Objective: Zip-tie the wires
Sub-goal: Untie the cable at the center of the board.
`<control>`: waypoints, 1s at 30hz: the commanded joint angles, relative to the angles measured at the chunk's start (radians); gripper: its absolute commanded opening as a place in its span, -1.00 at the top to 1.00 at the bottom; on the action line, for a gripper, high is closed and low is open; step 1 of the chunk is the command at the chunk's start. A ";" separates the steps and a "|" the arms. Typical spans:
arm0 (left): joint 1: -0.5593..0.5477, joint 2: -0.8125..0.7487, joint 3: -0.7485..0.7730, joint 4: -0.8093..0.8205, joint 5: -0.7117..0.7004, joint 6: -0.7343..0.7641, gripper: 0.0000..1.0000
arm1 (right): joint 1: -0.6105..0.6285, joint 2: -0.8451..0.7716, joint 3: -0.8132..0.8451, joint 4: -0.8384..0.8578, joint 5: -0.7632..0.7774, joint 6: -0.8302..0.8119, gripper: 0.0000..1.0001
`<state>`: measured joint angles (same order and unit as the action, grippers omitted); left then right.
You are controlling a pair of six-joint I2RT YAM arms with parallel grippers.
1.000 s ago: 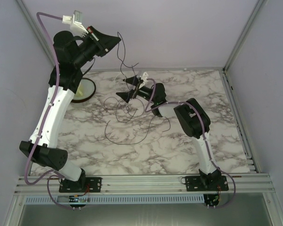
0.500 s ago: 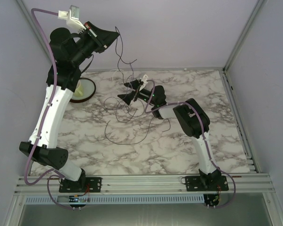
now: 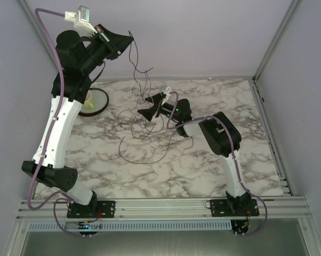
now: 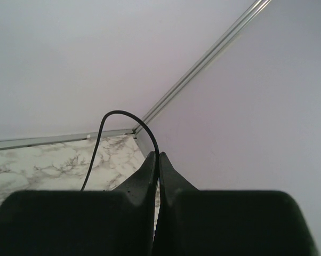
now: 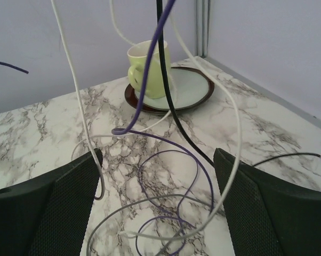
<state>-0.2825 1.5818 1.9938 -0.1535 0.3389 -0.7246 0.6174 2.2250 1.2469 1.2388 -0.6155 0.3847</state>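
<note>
The wires [image 3: 142,136] are thin strands lying in loose loops on the marble table [image 3: 214,176], with some rising to my left gripper [image 3: 130,38]. That gripper is lifted high by the back wall and is shut on a black wire [image 4: 118,112], which arcs out of its tips [image 4: 159,155]. My right gripper [image 3: 147,105] hovers low over the tangle, open. In the right wrist view, white, purple, black and grey wires [image 5: 171,160] hang and lie between its wide-apart fingers [image 5: 70,197], untouched by the pads as far as I can see.
A yellow-green cup [image 5: 150,66] stands on a brown-rimmed saucer [image 5: 192,88] at the table's back left, seen from above behind the left arm as a cup and saucer [image 3: 95,101]. Enclosure walls stand close around the table.
My left gripper has risen a little and drawn back with the wire, pulling the strands taller. The right gripper has shifted slightly right, and its jaws have narrowed a bit.
</note>
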 commanded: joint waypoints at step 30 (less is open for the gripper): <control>0.001 -0.026 -0.051 0.045 0.045 0.005 1.00 | -0.061 -0.060 0.068 0.001 -0.053 0.060 -0.81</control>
<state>-0.2825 1.5818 1.9629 -0.1604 0.3569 -0.7078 0.5621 2.1632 1.2575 1.2224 -0.6930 0.4397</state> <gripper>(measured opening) 0.008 0.914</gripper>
